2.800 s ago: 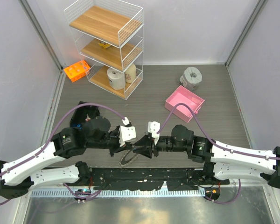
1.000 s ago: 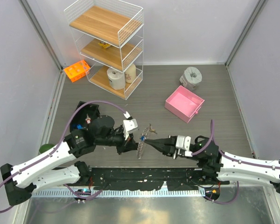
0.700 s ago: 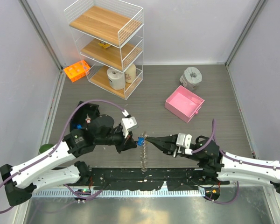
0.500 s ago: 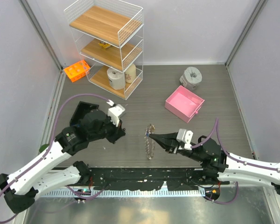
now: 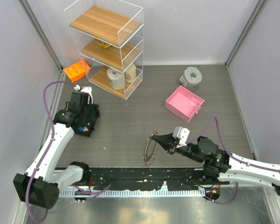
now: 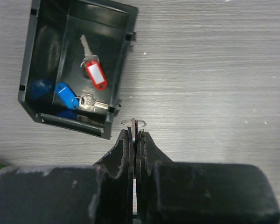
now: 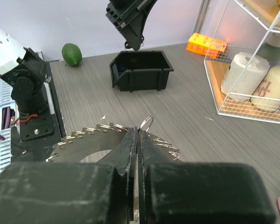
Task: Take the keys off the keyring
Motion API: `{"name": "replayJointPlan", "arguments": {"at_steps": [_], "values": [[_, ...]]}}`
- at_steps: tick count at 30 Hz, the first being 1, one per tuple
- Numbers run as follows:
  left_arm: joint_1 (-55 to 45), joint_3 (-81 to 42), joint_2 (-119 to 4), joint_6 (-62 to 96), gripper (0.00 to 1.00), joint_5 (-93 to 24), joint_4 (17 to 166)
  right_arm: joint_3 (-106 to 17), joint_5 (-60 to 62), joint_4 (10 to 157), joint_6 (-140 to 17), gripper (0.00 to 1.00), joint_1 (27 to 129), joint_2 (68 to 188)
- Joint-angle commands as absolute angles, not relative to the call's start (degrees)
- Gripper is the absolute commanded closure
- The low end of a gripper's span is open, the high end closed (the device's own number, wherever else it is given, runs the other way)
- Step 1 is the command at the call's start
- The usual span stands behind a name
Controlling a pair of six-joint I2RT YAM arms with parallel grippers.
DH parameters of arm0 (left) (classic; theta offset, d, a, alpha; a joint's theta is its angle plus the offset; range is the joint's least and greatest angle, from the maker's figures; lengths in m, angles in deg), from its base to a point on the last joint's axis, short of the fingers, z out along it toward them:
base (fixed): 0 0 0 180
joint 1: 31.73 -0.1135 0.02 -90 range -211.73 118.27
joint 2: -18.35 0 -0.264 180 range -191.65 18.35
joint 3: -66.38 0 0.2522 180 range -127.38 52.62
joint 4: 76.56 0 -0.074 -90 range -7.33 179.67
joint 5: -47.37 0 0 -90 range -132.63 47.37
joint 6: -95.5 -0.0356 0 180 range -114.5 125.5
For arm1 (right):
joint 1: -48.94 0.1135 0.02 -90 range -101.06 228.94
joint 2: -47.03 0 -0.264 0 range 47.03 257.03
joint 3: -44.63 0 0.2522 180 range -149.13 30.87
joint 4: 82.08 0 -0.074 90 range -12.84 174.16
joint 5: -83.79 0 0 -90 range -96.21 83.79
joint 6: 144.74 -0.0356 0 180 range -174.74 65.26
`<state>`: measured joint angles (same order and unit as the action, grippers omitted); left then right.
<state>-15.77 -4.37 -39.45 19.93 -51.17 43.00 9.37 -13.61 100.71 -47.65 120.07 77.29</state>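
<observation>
The right claw (image 5: pixel 155 136) was shut tight on the keyring (image 5: pixel 148 150), a big silvery loop fringed with small split rings, held by the middle of the worktop's (image 5: pixel 130 116) near edge. The left claw (image 6: pixel 134 135) was pinched on one small ring (image 6: pixel 133 122) just beside the black bin (image 6: pixel 125 51) near the left edge, where keys (image 6: pixel 94 73) with red and blue tags lay.
</observation>
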Motion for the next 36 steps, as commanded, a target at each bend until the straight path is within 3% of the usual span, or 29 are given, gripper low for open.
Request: {"name": "replayJointPlan", "arguments": {"at_steps": [1,4,5,6,7,8,9,21,36], "values": [[-21.35,-8.19,-43.78,20.09,1.0,-50.89,46.26,4.07,-15.87,99.9,-48.85,0.95,119.78,77.26],[-25.13,-11.0,-47.56,20.17,1.0,-50.89,46.17,2.31,-18.95,96.47,-48.94,0.95,119.25,79.1],[-26.1,-11.97,-48.96,20.35,0.95,-51.07,45.65,1.52,-19.91,95.94,-48.86,0.95,118.99,80.15],[-26.81,-13.2,-50.11,20.52,0.79,-51.07,45.21,0.99,-20.27,95.32,-48.86,0.95,118.55,80.6],[-27.07,-14.34,-50.82,20.35,0.47,-50.55,44.51,0.12,-21.58,94.97,-49.03,0.95,118.29,81.82],[-26.99,-15.57,-51.34,20.26,0.04,-49.5,43.54,-0.41,-21.94,93.92,-49.12,0.95,117.41,82.44],[-26.99,-15.76,-51.09,20.0,0.01,-48.27,43.53,-1.99,-22.03,92.52,-49.21,0.95,115.92,84.1],[-26.99,-9.88,-37.91,20.79,0.0,-43.7,46.69,-14.03,-12.63,85.74,-54.57,0.95,101.42,99.93],[-26.99,-1.79,-25.16,21.93,0.0,-37.62,49.59,-31.34,-2.09,81.96,-63.36,0.95,88.23,130.95]]}}
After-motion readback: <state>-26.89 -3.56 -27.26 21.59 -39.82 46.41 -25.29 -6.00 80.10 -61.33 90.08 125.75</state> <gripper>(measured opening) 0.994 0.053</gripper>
